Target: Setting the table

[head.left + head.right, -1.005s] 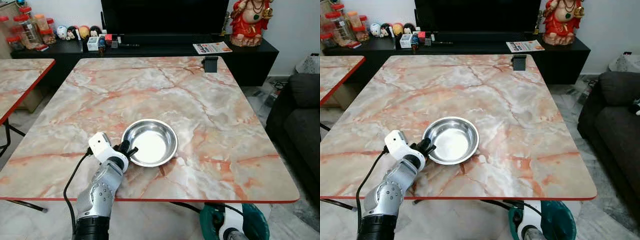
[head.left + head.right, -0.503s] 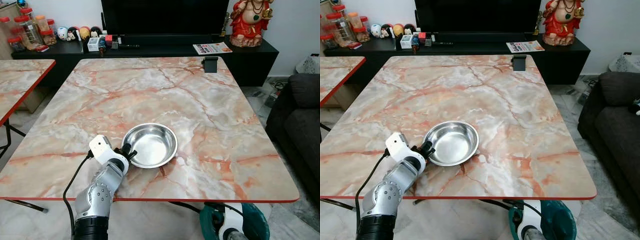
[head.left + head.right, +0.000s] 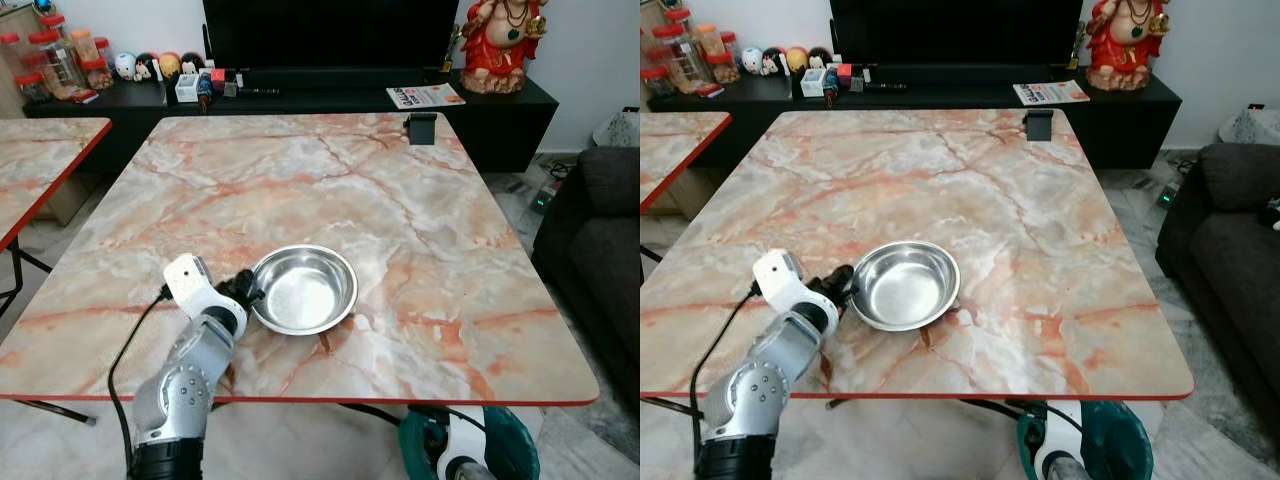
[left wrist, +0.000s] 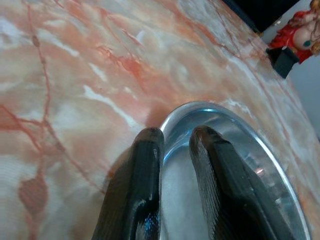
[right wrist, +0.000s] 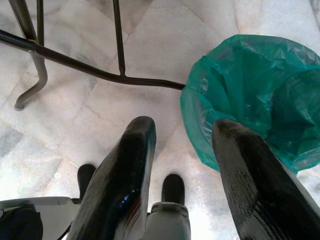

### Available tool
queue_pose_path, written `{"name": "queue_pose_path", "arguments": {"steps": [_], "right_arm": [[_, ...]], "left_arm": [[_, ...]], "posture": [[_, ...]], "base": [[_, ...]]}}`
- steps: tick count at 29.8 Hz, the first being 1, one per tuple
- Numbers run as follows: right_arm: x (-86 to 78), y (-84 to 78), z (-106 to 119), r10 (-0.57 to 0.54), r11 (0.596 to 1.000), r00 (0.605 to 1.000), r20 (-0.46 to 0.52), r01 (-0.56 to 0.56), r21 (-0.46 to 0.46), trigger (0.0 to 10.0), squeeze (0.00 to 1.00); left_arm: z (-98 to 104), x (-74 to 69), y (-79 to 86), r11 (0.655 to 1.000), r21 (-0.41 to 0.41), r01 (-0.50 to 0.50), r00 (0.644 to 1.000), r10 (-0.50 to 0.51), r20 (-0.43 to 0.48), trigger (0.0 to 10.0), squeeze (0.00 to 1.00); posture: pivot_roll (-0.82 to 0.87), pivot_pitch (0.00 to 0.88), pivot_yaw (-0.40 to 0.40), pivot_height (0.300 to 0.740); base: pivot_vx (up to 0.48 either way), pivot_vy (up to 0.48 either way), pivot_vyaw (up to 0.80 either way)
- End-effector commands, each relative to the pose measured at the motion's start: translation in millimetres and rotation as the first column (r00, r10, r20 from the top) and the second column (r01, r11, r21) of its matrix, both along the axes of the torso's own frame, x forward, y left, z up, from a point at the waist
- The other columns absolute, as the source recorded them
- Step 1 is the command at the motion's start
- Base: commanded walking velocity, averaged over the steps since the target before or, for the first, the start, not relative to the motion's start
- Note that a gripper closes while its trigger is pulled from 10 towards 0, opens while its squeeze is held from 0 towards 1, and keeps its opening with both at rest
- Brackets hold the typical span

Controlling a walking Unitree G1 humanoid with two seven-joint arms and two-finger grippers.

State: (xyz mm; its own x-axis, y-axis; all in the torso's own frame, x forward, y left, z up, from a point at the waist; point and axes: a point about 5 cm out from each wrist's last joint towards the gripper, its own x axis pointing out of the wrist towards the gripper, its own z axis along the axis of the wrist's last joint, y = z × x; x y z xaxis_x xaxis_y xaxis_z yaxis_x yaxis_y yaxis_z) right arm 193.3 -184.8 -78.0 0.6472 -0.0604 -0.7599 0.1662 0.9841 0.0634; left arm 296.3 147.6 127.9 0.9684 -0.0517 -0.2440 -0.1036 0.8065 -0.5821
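Left wrist view: left pincer straddles bowl rim.

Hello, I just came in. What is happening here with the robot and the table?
The robot stands at a marble table and works with its left gripper on a steel bowl near the front edge. The wrist view shows one finger outside the rim and the other inside, standing open at the bowl's left rim. The right gripper hangs open below the table, over a green-lined bin.
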Motion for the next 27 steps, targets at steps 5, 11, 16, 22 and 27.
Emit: {"name": "queue_pose_path", "arguments": {"steps": [5, 11, 16, 22, 27], "right_arm": [[3.1, 1.2, 2, 0.006, 1.000, 1.000, 0.011, -0.006, -0.001, 10.0, 0.00], [3.7, 0.9, 2, 0.006, 1.000, 1.000, 0.014, -0.006, -0.002, 10.0, 0.00], [4.3, 0.9, 2, 0.006, 1.000, 1.000, 0.017, -0.006, -0.002, 10.0, 0.00], [4.8, 0.4, 3, 0.006, 1.000, 1.000, 0.021, -0.006, -0.003, 10.0, 0.00], [4.3, 0.1, 3, 0.004, 1.000, 1.000, 0.020, -0.004, -0.003, 10.0, 0.00]], "left_arm": [[-1, -6.8, 10.6, 0.998, 0.068, -0.006, 1.000, 0.006, 0.010, 10.0, 0.00], [24, -10.7, 43.5, 0.941, 0.234, -0.244, 0.949, 0.182, 0.258, 10.0, 0.00], [29, -16.9, 67.2, 0.856, 0.347, -0.383, 0.905, 0.273, 0.326, 10.0, 0.00], [22, -45.5, 140.5, 0.530, 0.625, -0.573, 0.813, 0.462, 0.354, 10.0, 0.00], [8, -72.4, 178.7, 0.328, 0.754, -0.569, 0.773, 0.526, 0.355, 10.0, 0.00]], "posture": [[0.08, 0.012, 0.019, 0.740], [0.08, 0.015, 0.016, 0.740], [0.08, 0.012, 0.013, 0.740], [0.08, 0.013, 0.012, 0.740], [0.09, 0.016, 0.013, 0.740]], "base": [[0.000, 0.000, 0.00], [0.000, 0.000, 0.00], [0.000, 0.000, 0.00], [0.000, 0.000, 0.00], [0.000, 0.000, 0.00]]}}
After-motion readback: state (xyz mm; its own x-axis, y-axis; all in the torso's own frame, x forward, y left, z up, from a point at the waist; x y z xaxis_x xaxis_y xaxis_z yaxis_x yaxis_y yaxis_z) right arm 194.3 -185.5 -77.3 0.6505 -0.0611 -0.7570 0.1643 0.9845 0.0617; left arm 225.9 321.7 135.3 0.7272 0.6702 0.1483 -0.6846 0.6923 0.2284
